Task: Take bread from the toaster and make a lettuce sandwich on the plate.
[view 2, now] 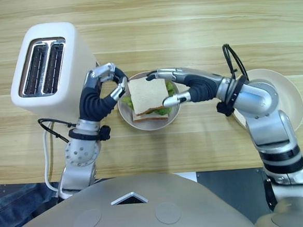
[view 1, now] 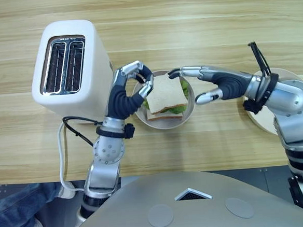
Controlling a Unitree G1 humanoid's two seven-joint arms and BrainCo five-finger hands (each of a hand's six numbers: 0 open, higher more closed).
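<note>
1. Reference: the plate (view 1: 191, 110), at the middle of the bench (view 1: 197, 22). All positions below are given relative to it.
2. Task item: the sandwich (view 1: 167, 94) lies on the plate. Its top slice is turned slightly off square to the lower slice. Lettuce (view 1: 178, 109) shows at the near and right edges.
3. Right hand (view 1: 212, 83): comes in from the right of the plate. The fingers are stretched out and spread apart, clamped on nothing. One fingertip (view 1: 172, 72) rests at the far right corner of the top slice. The thumb is held clear, beside the plate's right rim.
4. Left hand (view 1: 131, 89): set against the left rim of the plate. The fingers are curled together, with the tips at the far left corner of the slice. No grip on the slice can be confirmed.
5. Governing relation: the slice lies between the two hands, left of the right hand and right of the left hand. The right hand is the one in clear contact.
6. Assessment: assembly appears complete. The next move is probably squaring the slice or withdrawing outward.
7. The toaster (view 1: 70, 67), left of the plate, has empty slots.
</note>
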